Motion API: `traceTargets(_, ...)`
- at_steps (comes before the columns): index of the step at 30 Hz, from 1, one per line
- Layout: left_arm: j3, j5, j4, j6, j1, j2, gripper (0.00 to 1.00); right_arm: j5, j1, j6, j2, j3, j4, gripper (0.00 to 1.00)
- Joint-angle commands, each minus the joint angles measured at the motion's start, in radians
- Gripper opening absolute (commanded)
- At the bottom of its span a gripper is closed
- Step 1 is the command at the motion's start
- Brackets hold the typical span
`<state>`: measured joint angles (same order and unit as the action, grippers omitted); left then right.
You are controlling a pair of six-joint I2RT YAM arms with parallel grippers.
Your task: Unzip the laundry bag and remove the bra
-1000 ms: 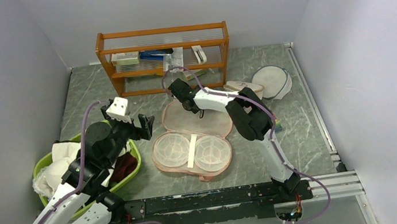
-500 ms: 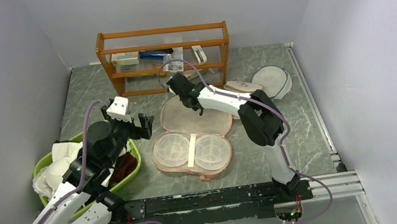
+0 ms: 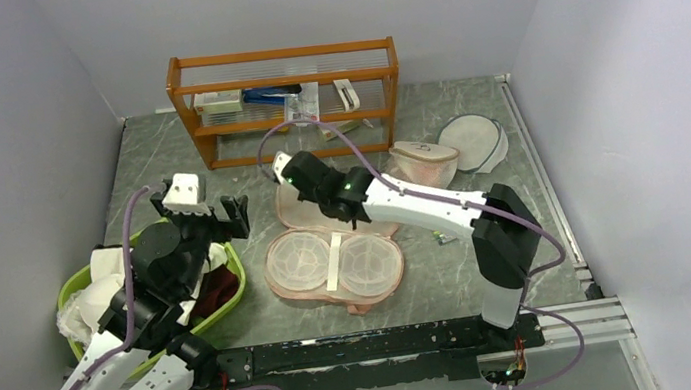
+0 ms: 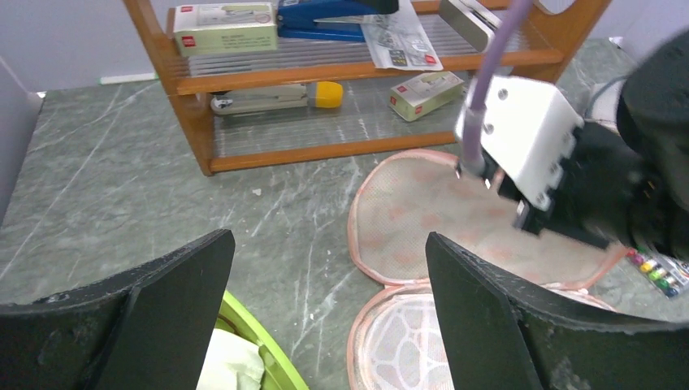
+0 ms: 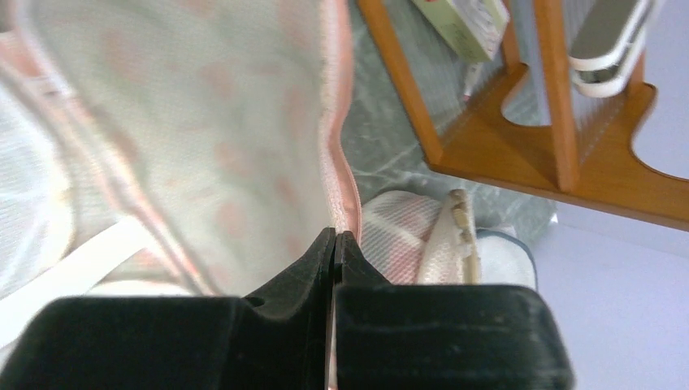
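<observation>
The peach-pink laundry bag (image 3: 338, 285) lies open in the middle of the table, its flowered lid (image 3: 309, 215) flipped to the far side. The bra (image 3: 299, 257) lies in the near half as two white rounded cups under a white net and strap. My right gripper (image 3: 349, 213) is over the lid and is shut on the lid's pink zip rim (image 5: 337, 162); in the right wrist view its jaws (image 5: 335, 236) are pressed together on it. My left gripper (image 3: 228, 215) is open and empty, left of the bag; in the left wrist view (image 4: 329, 244) it frames the bag's left end (image 4: 406, 203).
A green basket (image 3: 233, 292) with white cloths and a dark maroon item stands at the left. A wooden shelf (image 3: 289, 102) with boxes stands at the back. A white mesh dome bag (image 3: 423, 160) and a round white mesh disc (image 3: 473, 141) lie at the back right.
My right gripper has moved left and nearer over the lid, and its elbow has swung out to the right. My left gripper has shifted slightly left.
</observation>
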<state>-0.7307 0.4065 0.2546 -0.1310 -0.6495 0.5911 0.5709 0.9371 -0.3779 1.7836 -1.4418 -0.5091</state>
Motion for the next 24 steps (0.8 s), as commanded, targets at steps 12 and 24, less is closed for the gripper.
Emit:
traceTargets(12, 0.006, 0.111, 0.006, -0.027, 0.009, -0.003, 0.99, -0.128, 0.323, 0.368, -0.233, 0.292, -0.102, 0.0)
traceTargets(24, 0.004, 0.12, 0.012, -0.03, 0.008, 0.007, 0.99, -0.312, 0.413, 0.57, -0.289, 0.539, 0.107, 0.0)
